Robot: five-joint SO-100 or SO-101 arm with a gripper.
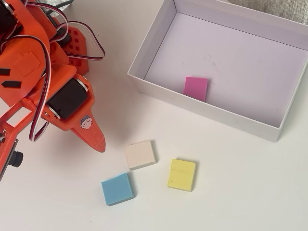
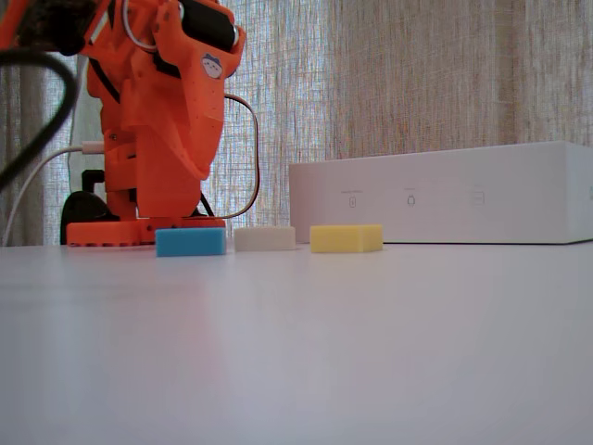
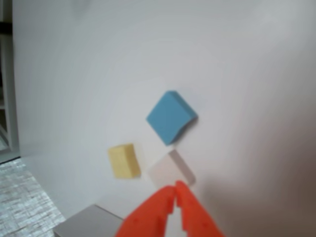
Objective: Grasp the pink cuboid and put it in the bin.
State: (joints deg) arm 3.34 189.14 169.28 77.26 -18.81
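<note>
The pink cuboid point(image 1: 196, 88) lies flat on the floor of the bin point(image 1: 202, 109), close to its near wall in the overhead view. The bin is a large white box; in the fixed view point(image 2: 445, 195) its side wall hides the cuboid. My orange gripper point(image 1: 97, 141) is off to the left of the bin, above the table and apart from the cuboid. In the wrist view the gripper point(image 3: 175, 190) has its two fingers pressed together with nothing between them. The wrist view does not show the pink cuboid.
A beige block point(image 1: 140, 154), a blue block point(image 1: 117, 188) and a yellow block point(image 1: 182, 174) lie on the white table in front of the bin. They also show in the wrist view, just beyond my fingertips point(image 3: 170, 116). The arm's base point(image 2: 139, 227) stands at the left.
</note>
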